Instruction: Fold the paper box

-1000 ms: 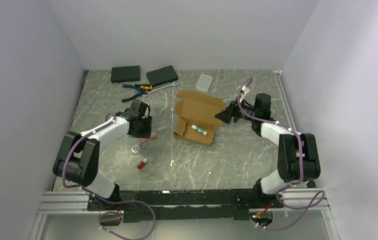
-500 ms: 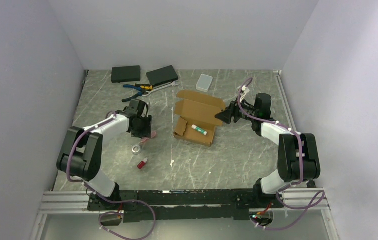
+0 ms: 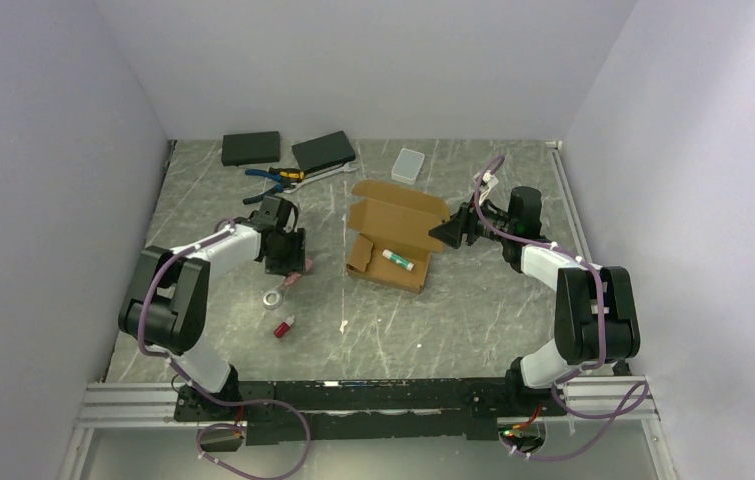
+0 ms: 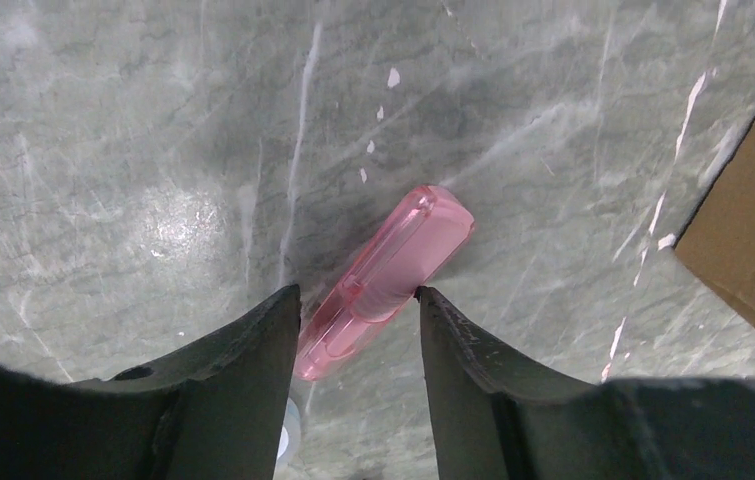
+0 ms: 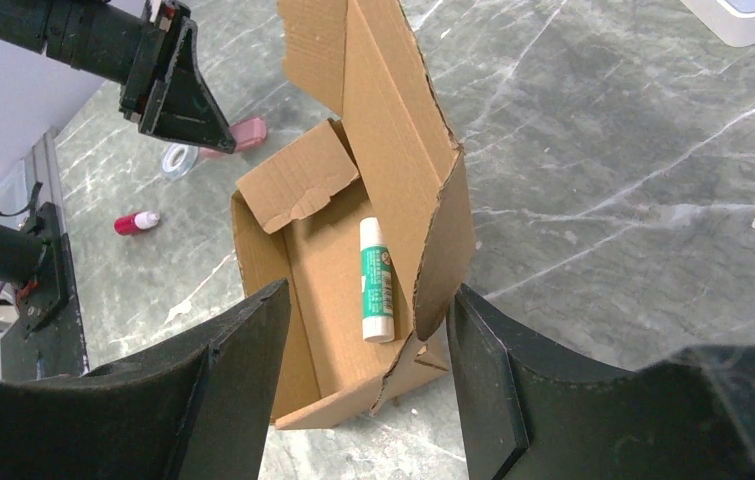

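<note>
Grey-green marbled tabletop (image 3: 473,310), matte, with pale veins and scuffs.

The paper box (image 3: 394,218) sits mid-table, towards the right arm's side. Plain brown cardboard, die-cut. The shallow rectangular tray is formed and the lid panel is raised at the far edge, unclosed. From the right wrist, raw corrugated edges show, a small side flap leans inward at the far end, and a stepped, tabbed flap stands upright along one wall. A white glue stick (image 5: 377,283) with a green label lies flat on the tray floor.

Right gripper (image 5: 368,292): black wedge fingers spread wide, by the right end of the box's raised lid. The cardboard is close to one finger and nothing is clamped.

Left gripper (image 4: 358,293): low over the table, left of the box. A pink case (image 4: 385,280) lies slantwise with its near end between the fingertips. It is translucent, glossy plastic, slim with rounded corners. I cannot tell whether the jaws press it or only flank it.

Just towards the arm bases from the pink case is a small ring (image 3: 273,296), and beyond that a red bottle (image 3: 283,326).
</note>
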`<state>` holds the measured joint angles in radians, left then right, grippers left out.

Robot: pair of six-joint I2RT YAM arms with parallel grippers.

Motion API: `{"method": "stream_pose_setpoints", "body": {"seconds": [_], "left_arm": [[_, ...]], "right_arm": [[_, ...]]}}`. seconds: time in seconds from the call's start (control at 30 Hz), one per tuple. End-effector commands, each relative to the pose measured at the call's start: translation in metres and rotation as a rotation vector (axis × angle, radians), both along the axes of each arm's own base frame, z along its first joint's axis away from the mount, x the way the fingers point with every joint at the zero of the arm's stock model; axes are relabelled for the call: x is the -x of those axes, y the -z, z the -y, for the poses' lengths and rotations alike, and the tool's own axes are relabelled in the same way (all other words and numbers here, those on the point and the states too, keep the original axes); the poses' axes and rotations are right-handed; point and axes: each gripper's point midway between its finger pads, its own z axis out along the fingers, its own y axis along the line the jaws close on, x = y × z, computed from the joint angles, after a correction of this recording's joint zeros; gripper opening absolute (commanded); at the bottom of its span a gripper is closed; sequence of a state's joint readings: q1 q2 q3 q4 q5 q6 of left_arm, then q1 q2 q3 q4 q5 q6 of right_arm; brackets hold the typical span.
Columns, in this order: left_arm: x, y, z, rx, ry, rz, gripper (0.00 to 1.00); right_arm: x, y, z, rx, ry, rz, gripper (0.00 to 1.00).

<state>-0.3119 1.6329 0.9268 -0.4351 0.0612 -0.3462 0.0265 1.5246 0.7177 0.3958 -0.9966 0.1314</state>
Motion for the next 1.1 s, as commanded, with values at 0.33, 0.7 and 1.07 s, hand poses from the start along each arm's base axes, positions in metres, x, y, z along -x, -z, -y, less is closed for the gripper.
{"method": "stream_pose_setpoints", "body": {"seconds": [0.33,0.7,1.07], "left_arm": [[0.007,0.016,0.005,-0.083,-0.025,-0.036,0.55],[0.002,0.001,0.012,-0.044,0.026,0.061,0.62],[0.003,0.022,0.005,-0.092,-0.013,0.01,0.41]], "right_arm": [[-0.009,-0.015,0.0,-0.006,-0.018,0.069,0.62],[-0.009,-0.016,-0.001,-0.008,-0.019,0.068,0.62],[-0.008,-0.017,-0.001,-0.009,-0.02,0.069,0.62]]}}
